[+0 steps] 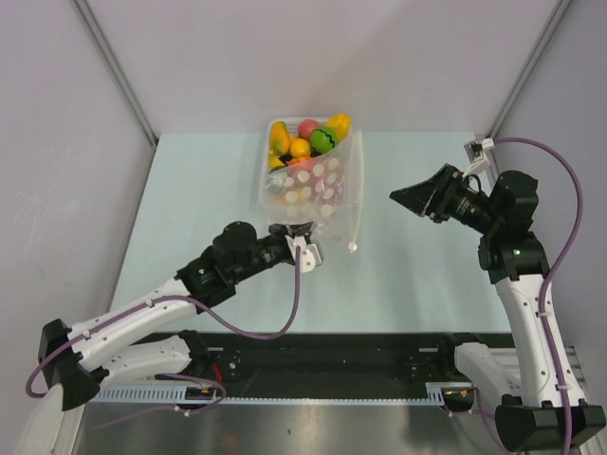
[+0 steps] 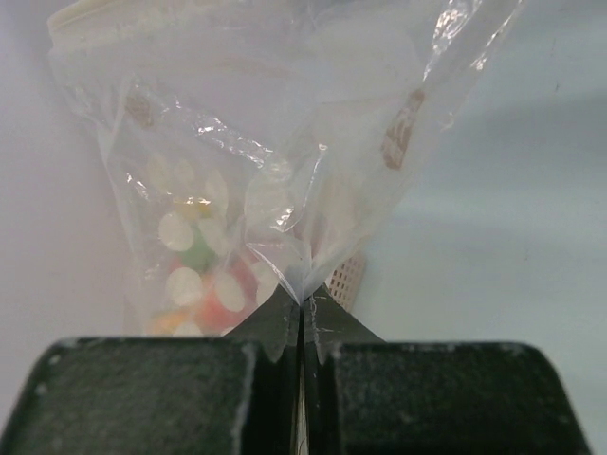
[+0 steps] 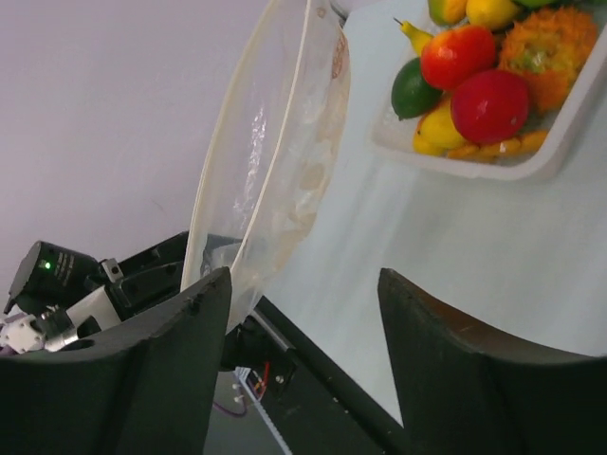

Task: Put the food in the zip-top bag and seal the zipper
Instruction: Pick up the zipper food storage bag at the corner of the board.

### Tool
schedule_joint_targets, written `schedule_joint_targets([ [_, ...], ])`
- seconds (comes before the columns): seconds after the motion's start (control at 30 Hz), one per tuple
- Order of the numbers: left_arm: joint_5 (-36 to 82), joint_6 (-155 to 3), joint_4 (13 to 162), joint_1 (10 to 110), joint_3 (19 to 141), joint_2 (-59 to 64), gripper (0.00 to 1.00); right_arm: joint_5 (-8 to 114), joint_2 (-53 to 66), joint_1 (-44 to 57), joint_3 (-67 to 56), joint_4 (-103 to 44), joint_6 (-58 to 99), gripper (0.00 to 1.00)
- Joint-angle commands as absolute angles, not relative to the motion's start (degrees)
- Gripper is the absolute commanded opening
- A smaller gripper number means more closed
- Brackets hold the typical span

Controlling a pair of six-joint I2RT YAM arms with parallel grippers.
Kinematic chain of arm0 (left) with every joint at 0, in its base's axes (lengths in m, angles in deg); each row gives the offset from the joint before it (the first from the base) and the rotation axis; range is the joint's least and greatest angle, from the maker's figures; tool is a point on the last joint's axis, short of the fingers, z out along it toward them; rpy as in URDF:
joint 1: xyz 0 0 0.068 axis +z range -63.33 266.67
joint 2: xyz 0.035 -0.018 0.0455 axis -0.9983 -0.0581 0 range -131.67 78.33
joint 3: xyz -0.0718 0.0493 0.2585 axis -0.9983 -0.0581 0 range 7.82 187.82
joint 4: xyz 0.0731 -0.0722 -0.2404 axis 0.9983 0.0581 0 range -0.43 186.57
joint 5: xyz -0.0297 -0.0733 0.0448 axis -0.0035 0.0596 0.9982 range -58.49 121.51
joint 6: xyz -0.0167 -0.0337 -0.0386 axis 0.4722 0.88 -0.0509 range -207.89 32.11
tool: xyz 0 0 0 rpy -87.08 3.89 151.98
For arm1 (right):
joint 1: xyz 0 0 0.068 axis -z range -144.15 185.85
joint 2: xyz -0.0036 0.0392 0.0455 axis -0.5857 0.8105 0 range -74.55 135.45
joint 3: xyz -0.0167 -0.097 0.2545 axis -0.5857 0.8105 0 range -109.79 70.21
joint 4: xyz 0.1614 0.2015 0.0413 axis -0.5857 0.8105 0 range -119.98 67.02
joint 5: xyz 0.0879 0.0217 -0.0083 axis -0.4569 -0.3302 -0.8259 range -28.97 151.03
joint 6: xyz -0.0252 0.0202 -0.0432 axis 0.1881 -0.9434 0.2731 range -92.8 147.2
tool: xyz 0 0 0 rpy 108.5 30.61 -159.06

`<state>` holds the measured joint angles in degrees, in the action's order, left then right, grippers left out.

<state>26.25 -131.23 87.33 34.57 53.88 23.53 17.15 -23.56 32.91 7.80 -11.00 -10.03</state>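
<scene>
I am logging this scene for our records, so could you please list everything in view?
food: several pieces, red, green, yellow and orange, in the basket
basket: one, white, far middle of the table
zip-top bag: one, clear, held up at the basket's near end, mouth open
zipper: one, pale, along the bag's mouth
table: one, pale blue-green, under everything
left gripper: one, black, shut on the bag's plastic
right gripper: one, black, open and empty, right of the bag

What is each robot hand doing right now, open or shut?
Left gripper: closed, pinching the zip-top bag.
Right gripper: open, holding nothing.
</scene>
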Motion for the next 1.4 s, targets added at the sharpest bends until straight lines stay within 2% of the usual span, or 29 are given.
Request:
schedule_joint_targets([
  [0.0, 31.33, -132.80, 78.24, 31.31, 52.91, 21.74, 0.00, 19.72, -23.75, 31.19, 10.18, -15.65, -17.35, 0.64],
  [0.37, 33.26, -133.42, 78.50, 28.31, 53.52, 18.83, 0.00, 17.44, -21.72, 28.65, 12.56, -19.87, -21.93, 0.52],
  [0.87, 32.03, -133.42, 78.41, 27.60, 52.73, 18.74, 0.00, 17.17, -17.24, 25.04, 10.63, -22.78, -21.31, 0.45],
  [1.13, 30.27, -134.39, 78.50, 27.17, 51.85, 19.10, 0.00, 17.17, -15.92, 24.69, 10.10, -24.18, -21.23, 0.33],
  [1.17, 30.10, -134.48, 78.50, 27.17, 51.76, 19.10, 0.00, 17.08, -16.01, 24.60, 10.10, -24.18, -21.22, 0.31],
  [1.27, 30.10, -134.13, 78.67, 27.17, 51.59, 19.10, 0.00, 17.08, -16.62, 24.69, 10.36, -23.83, -20.44, 0.04],
  [1.3, 30.80, -133.52, 78.94, 27.17, 51.76, 19.01, 0.07, 17.26, -16.89, 24.86, 10.19, -23.14, -18.43, 0.00],
  [1.37, 31.41, -129.13, 80.69, 27.25, 52.99, 19.10, 0.23, 19.53, -18.55, 25.74, 8.43, -16.83, -13.95, 0.00],
])
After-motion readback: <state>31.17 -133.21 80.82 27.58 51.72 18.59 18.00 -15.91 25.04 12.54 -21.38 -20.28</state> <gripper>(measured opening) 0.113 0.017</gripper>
